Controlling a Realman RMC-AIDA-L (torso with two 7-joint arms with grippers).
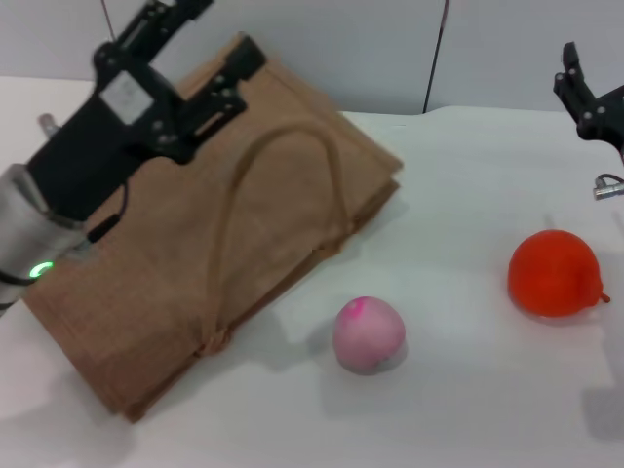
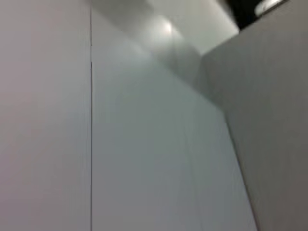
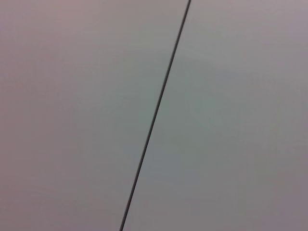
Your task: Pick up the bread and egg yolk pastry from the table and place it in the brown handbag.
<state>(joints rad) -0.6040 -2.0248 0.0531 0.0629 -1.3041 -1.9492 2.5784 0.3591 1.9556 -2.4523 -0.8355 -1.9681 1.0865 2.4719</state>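
The brown handbag (image 1: pixel 234 234) lies flat on the white table at the left, its loop handles resting on top. My left gripper (image 1: pixel 222 37) is raised over the bag's far end, open and empty. My right gripper (image 1: pixel 588 93) is raised at the far right edge of the head view, away from the bag. The bread and the egg yolk pastry are out of view. Both wrist views show only pale wall panels.
A pink peach-like ball (image 1: pixel 368 333) sits on the table just right of the bag's near side. A round orange-red fruit (image 1: pixel 553 273) sits further right. The white table (image 1: pixel 458 175) stretches between them.
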